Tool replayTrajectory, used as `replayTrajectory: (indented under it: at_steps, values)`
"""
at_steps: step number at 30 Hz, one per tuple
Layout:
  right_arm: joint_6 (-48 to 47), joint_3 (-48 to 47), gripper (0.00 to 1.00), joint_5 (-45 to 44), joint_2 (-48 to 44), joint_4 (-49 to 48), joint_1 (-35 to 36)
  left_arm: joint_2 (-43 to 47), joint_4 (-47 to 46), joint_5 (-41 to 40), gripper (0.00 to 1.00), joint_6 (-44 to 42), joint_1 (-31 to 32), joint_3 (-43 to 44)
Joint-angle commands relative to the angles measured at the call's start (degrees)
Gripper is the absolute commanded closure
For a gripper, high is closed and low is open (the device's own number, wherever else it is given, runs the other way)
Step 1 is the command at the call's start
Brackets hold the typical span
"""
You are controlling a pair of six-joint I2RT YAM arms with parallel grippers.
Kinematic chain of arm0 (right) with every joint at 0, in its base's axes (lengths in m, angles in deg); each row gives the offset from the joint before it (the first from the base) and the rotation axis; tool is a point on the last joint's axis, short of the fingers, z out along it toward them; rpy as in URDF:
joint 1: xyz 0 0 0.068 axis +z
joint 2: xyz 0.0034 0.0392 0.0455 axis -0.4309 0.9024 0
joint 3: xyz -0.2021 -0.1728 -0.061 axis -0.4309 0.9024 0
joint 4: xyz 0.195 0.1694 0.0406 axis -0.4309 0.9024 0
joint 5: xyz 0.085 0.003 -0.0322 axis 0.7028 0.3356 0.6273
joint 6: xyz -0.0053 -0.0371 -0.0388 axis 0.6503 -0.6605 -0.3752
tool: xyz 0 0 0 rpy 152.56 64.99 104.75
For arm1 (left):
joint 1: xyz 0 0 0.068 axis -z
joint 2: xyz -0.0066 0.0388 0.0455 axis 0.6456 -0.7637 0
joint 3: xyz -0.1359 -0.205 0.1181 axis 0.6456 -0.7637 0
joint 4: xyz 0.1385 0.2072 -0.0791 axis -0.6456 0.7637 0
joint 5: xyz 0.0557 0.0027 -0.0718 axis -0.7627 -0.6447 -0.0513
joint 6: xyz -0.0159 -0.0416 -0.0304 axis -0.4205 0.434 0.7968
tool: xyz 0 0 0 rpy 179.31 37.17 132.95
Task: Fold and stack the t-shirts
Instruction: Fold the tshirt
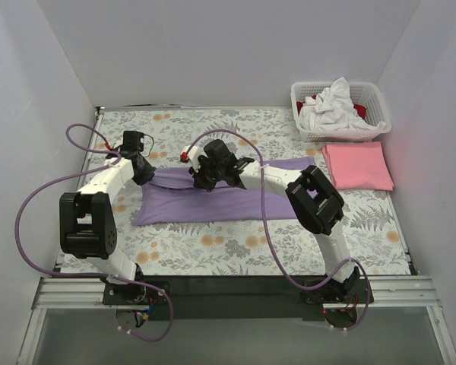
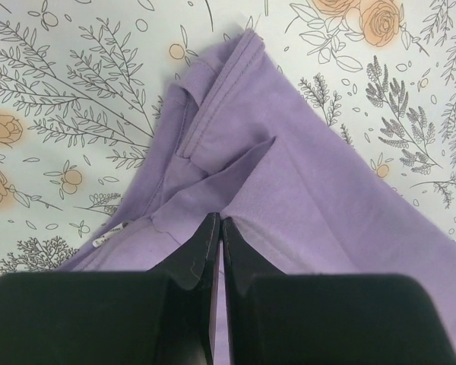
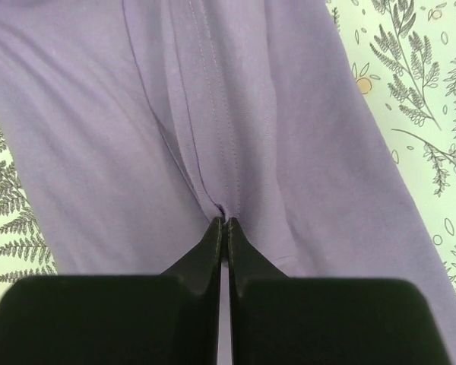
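Observation:
A lavender-purple t-shirt (image 1: 213,204) lies folded in a long band across the middle of the table. My left gripper (image 1: 146,172) is at its left end and is shut on a fold of the purple cloth (image 2: 235,182). My right gripper (image 1: 204,181) is left of the shirt's middle, in from the far edge, and is shut on a pinched pleat with a stitched hem (image 3: 220,152). A folded pink t-shirt (image 1: 357,165) lies at the right. A crumpled white t-shirt (image 1: 333,106) and a bit of a red one (image 1: 359,111) are in the basket.
A white lattice basket (image 1: 374,93) stands at the back right corner, just behind the pink shirt. A floral-patterned cloth (image 1: 235,243) covers the table. White walls close in the left, back and right sides.

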Motion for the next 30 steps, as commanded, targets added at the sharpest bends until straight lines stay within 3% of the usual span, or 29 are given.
replayTrajectory:
  at_steps: [1,8,14,16,20,24,25,30]
  values:
    - [-1.00,0.80,0.99,1.55,-3.34,0.50,-0.21,3.19,0.98,-1.54,1.00,-0.47,-0.35,0.00]
    - [0.31,1.24,0.98,3.92,-1.85,1.56,-0.13,2.93,0.36,-2.51,1.00,-0.38,-0.35,-2.99]
    - [0.49,-0.43,0.88,5.06,0.87,4.36,-0.21,1.87,-0.78,-1.98,0.98,-0.29,-0.35,-4.31]
    - [0.58,-0.44,0.80,5.15,0.79,4.46,-0.21,1.70,-1.22,-1.55,0.94,-0.46,-0.35,-4.92]
    - [1.19,-0.35,0.75,4.80,-0.18,4.54,-0.21,2.04,-1.49,-0.31,0.82,-0.64,-0.26,-4.93]
    - [1.98,0.00,0.66,5.41,-3.16,4.72,-0.21,4.76,-1.22,-1.19,0.63,-0.64,-0.26,-4.40]
    - [2.25,0.01,0.65,5.59,-3.78,4.72,-0.30,5.38,-1.05,-1.37,0.54,-0.64,-0.26,-4.23]
    - [7.16,-1.22,0.60,6.55,-6.68,4.72,-1.97,8.98,-1.13,-0.84,0.51,0.06,0.00,-3.00]
